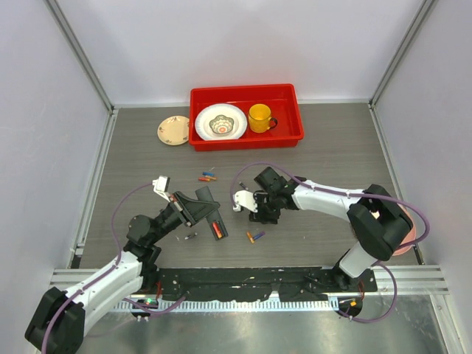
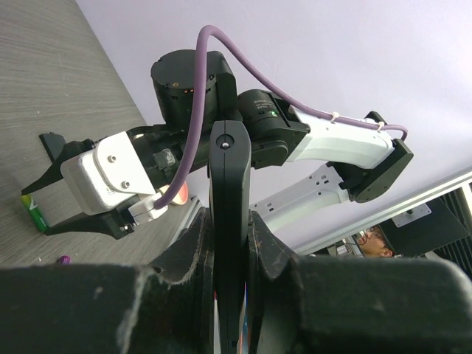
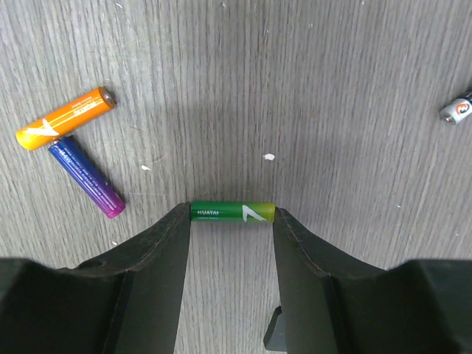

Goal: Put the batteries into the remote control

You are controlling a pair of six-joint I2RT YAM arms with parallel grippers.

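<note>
My left gripper [image 1: 200, 210] is shut on the black remote control [image 1: 220, 226] and holds it off the table, with a red battery showing in its open lower end. In the left wrist view the remote [image 2: 229, 184] stands edge-on between the jaws. My right gripper [image 1: 259, 214] is low over the table to the right of the remote. Its fingertips press on both ends of a green battery [image 3: 232, 212], which also shows in the left wrist view [image 2: 33, 213]. An orange battery [image 3: 66, 118] and a purple one [image 3: 86, 177] lie side by side in front of it.
Several loose batteries [image 1: 207, 177] lie behind the remote, and a grey one [image 1: 190, 236] lies in front of it. A red tray [image 1: 243, 90] at the back holds a white bowl [image 1: 220, 122] and a yellow cup [image 1: 259, 118]. A small plate [image 1: 174, 130] is left of the tray.
</note>
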